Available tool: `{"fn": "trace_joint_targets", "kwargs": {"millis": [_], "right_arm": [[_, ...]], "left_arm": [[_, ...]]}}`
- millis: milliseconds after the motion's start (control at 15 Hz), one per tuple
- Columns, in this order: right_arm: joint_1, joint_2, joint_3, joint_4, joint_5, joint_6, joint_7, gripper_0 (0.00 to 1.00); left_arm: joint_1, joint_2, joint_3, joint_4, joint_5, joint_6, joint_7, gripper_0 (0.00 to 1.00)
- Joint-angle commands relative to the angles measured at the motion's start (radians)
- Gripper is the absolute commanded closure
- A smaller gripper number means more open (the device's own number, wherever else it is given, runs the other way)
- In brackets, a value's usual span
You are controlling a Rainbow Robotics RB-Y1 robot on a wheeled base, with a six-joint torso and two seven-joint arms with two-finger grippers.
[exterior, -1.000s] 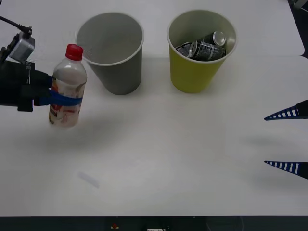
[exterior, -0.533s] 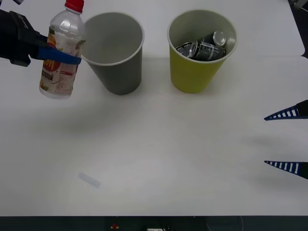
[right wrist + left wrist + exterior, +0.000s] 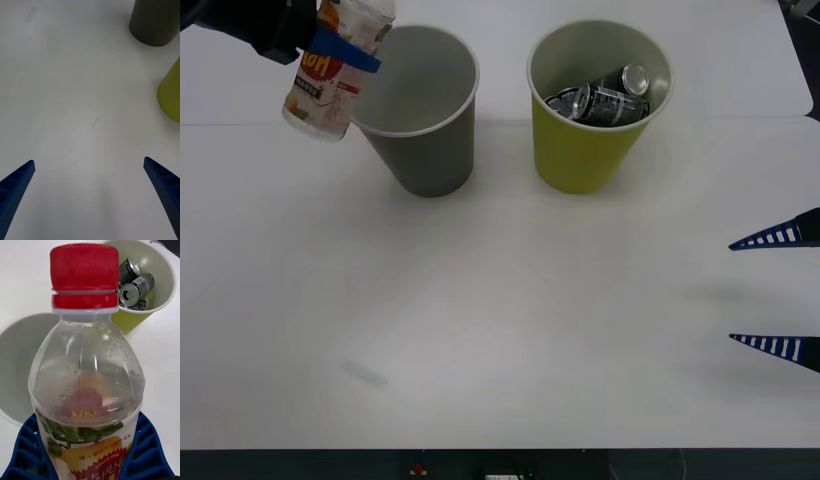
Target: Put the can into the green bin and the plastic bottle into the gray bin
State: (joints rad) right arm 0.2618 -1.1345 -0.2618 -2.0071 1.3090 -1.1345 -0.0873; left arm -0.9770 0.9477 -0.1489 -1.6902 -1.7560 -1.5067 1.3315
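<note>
the left gripper point(image 3: 340, 48) was raised at the far left of the white tabletop point(image 3: 500, 330), its blue ribbed fingers point(image 3: 26, 450) clamped around the small clear plastic bottle with the red screw cap and white label point(image 3: 332, 75). the bottle hung in the air, tilted, just beside the left edge of the large gray cup-shaped bin with the white rim point(image 3: 420, 110), its lower end overlapping the rim as i saw it from the front. in the left wrist view the red cap point(image 3: 84, 275) pointed toward the two bins, with the gray bin's pale inside point(image 3: 18, 363) behind the bottle.

the large yellow-green cup-shaped bin point(image 3: 590, 150) stood to the right of the gray one, close but apart, and dark cans point(image 3: 605, 95) lay inside it.

the right gripper point(image 3: 780, 292) stayed low at the right edge of the tabletop, its fingers wide apart and holding nothing, well apart from both bins.
</note>
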Motion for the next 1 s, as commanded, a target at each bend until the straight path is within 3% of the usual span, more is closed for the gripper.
{"fn": "trace_joint_targets", "kwargs": {"millis": [67,400,600,733,867,933,1000], "right_arm": [[0.0,0.0,0.0,0.0,0.0,0.0,0.0,0.0],[0.0,0.0,0.0,0.0,0.0,0.0,0.0,0.0],[0.0,0.0,0.0,0.0,0.0,0.0,0.0,0.0],[0.0,0.0,0.0,0.0,0.0,0.0,0.0,0.0],[0.0,0.0,0.0,0.0,0.0,0.0,0.0,0.0],[0.0,0.0,0.0,0.0,0.0,0.0,0.0,0.0],[0.0,0.0,0.0,0.0,0.0,0.0,0.0,0.0]], "left_arm": [[-0.069,-0.056,-0.049,0.067,-0.094,0.019,0.0,1.0],[-0.17,-0.164,-0.126,0.225,-0.231,0.059,-0.009,1.0],[-0.212,-0.214,-0.147,0.314,-0.267,0.083,-0.014,1.0],[-0.216,-0.237,-0.147,0.323,-0.326,0.092,-0.041,1.0],[-0.218,-0.241,-0.147,0.322,-0.33,0.095,-0.041,0.99],[-0.218,-0.241,-0.147,0.323,-0.327,0.1,-0.043,0.76],[-0.216,-0.241,-0.147,0.322,-0.324,0.106,-0.061,0.19]]}}
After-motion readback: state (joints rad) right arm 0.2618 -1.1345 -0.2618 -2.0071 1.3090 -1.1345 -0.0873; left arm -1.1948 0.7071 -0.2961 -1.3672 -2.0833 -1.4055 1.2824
